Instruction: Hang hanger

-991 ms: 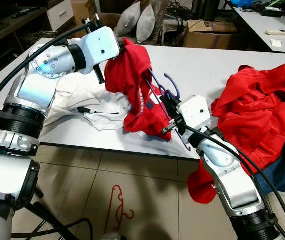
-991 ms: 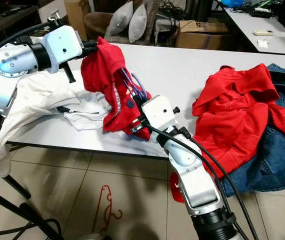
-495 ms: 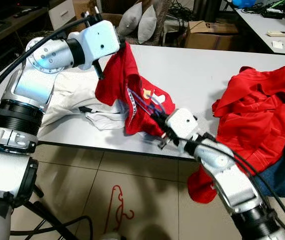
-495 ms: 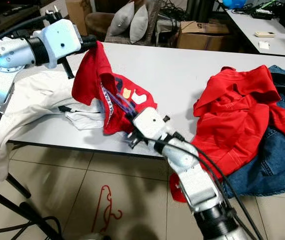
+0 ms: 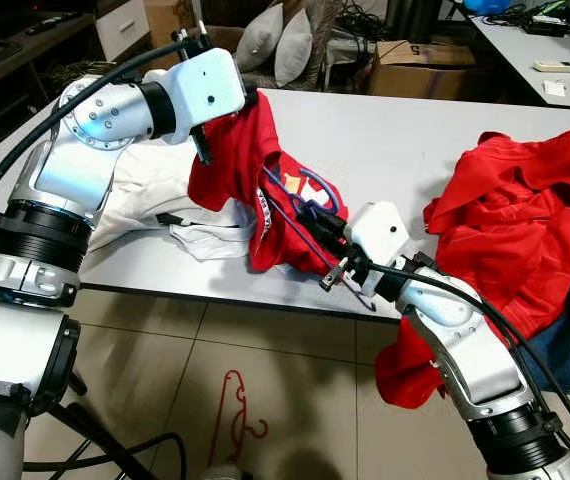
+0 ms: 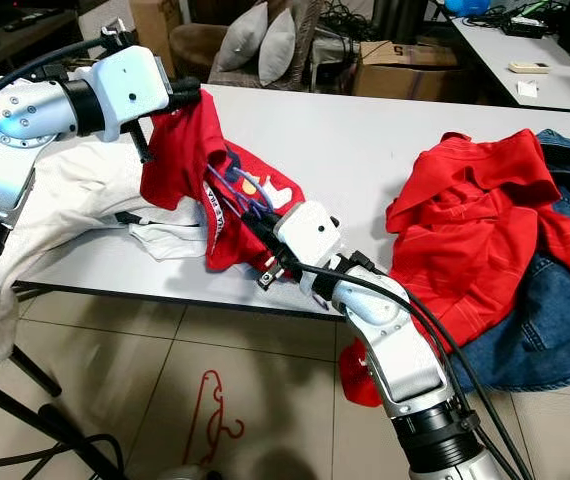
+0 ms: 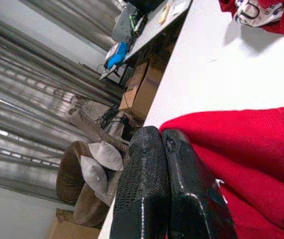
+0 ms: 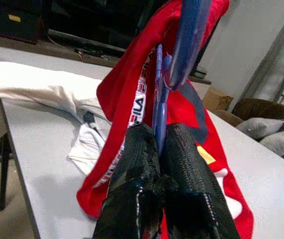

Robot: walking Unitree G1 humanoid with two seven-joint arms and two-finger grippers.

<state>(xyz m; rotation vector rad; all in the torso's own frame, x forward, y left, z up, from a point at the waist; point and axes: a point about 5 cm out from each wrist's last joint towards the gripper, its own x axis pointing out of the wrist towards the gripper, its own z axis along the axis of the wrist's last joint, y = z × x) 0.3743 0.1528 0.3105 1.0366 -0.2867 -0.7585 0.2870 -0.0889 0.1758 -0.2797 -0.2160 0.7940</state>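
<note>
On table [image 5: 405, 150]: white cloth [image 5: 155, 195] beside red shirt [image 5: 250, 170]; red garment [image 5: 525, 230] rightward.

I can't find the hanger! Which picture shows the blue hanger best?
The right wrist view: the blue hanger rises close-up between the right gripper jaws. Both eye views show its hook poking from the red shirt.

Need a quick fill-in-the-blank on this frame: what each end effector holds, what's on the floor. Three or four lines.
1. The left end effector is shut on the ______ shirt, holding it up above the table.
2. The right end effector is shut on a ______ hanger that sits inside that shirt.
3. A second hanger, red in colour, lies on the ______.
4. Under the lifted shirt, on the table, lies a ______ garment.

Missing words: red; blue; floor; white
</note>
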